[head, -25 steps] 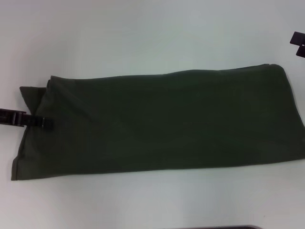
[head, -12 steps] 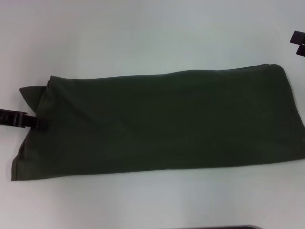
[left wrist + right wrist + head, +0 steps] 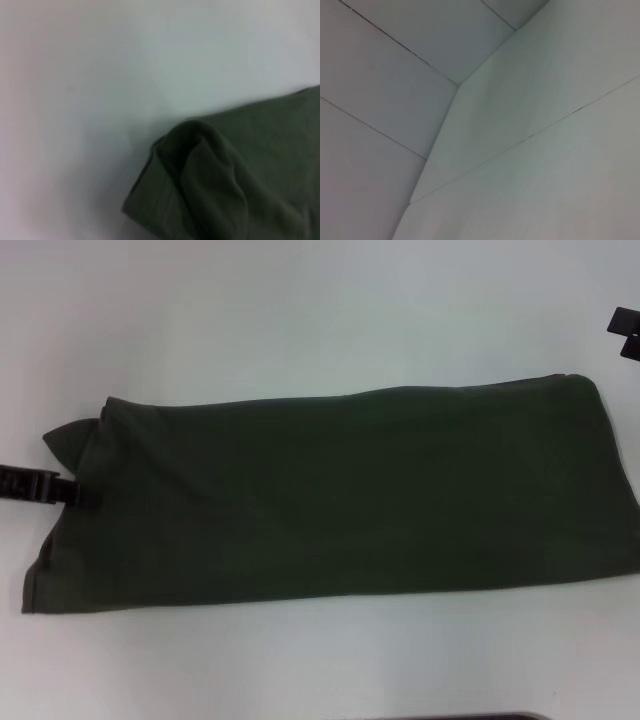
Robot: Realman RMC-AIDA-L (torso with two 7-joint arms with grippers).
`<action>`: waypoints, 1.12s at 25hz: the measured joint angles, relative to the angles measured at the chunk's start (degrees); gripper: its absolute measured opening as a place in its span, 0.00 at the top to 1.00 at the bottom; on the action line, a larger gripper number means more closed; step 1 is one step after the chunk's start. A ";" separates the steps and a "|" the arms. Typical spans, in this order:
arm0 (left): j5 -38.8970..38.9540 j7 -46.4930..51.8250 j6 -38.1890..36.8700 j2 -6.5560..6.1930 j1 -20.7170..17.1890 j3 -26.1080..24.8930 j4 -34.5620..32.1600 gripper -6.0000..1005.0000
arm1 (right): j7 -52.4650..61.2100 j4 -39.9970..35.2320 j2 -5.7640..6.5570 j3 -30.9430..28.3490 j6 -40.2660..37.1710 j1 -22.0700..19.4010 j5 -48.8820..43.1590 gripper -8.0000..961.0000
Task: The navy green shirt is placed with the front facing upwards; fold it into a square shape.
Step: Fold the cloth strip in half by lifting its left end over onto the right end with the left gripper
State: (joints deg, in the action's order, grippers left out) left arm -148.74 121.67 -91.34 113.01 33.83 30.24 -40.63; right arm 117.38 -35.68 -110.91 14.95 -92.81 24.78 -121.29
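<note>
Long folded band of dark olive-green cotton shirt (image 3: 330,495) unmoved on white table (image 3: 300,310), left gripper (image 3: 85,495) drawn slightly back at its left edge, opening unclear; right gripper (image 3: 627,330) parked far right, claw state unclear too.

A bare test or lab room, by the look of it: a plain white table (image 3: 300,320) carries only a green shirt (image 3: 340,500), and the right wrist view shows pale wall or ceiling panels.
</note>
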 joint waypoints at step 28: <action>3.63 -0.22 -5.40 -2.70 -2.86 -6.90 -2.86 0.94 | -1.56 0.00 -1.68 2.04 -0.94 0.79 -0.32 0.05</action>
State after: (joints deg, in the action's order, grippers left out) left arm -145.11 121.45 -96.74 110.31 30.97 23.34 -43.49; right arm 115.82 -35.68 -112.59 16.99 -93.75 25.57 -121.61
